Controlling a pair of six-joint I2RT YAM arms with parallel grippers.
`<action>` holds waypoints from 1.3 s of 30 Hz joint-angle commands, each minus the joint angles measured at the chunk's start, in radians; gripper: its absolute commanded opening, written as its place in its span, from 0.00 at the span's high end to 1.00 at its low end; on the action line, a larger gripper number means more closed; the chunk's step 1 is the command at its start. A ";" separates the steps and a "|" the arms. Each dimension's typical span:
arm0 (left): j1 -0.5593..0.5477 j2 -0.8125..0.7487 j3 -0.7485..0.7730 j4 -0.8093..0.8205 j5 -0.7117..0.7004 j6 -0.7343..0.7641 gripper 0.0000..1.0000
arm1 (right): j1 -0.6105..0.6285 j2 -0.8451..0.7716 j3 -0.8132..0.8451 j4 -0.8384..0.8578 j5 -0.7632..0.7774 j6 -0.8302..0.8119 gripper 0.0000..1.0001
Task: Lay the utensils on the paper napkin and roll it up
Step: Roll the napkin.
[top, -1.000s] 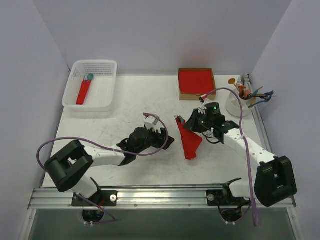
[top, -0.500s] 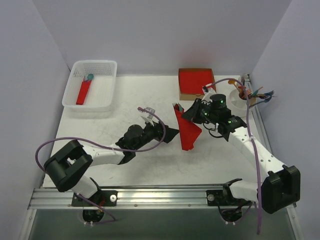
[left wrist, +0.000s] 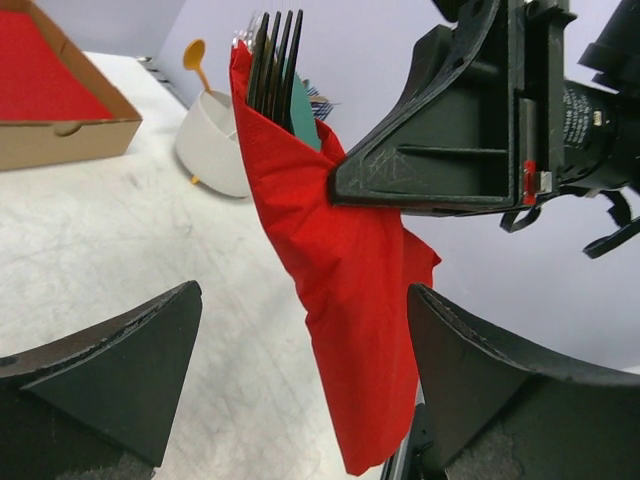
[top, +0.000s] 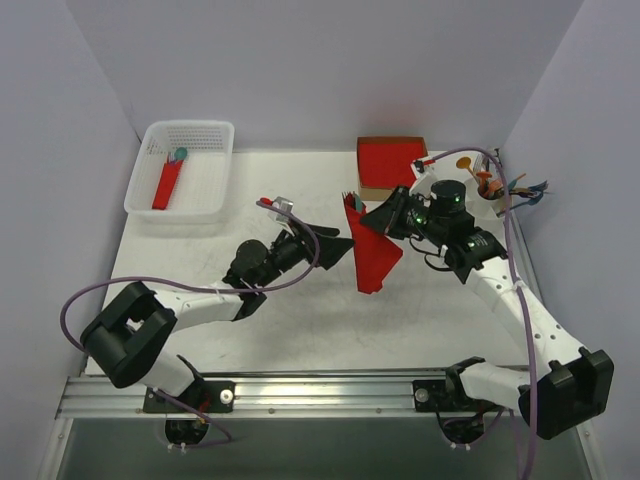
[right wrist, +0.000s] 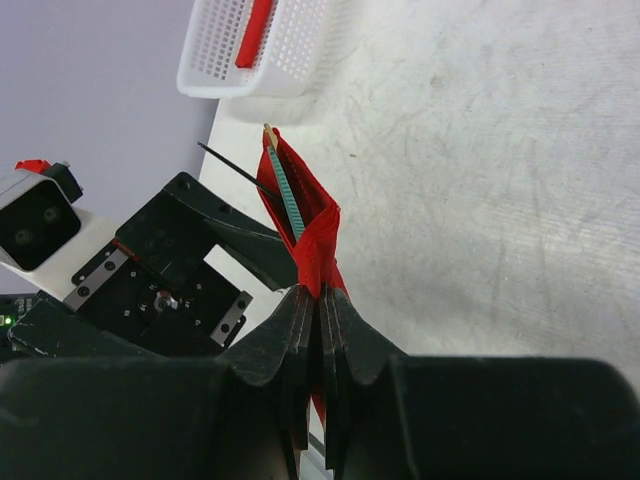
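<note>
Paper napkin between right fingers

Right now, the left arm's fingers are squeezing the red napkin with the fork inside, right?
Not quite: the right arm's fingers are squeezing the red napkin with the fork inside, as the right wrist view shows. The left arm's fingers stand open, not gripping it.
</note>
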 commanded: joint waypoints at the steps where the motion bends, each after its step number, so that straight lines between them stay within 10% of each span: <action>1: 0.014 -0.008 0.065 0.088 0.061 -0.034 0.08 | 0.012 -0.042 0.060 0.043 -0.045 0.033 1.00; 39: 0.031 0.194 0.164 0.334 0.213 -0.220 0.36 | 0.047 -0.029 0.052 0.126 -0.070 0.096 1.00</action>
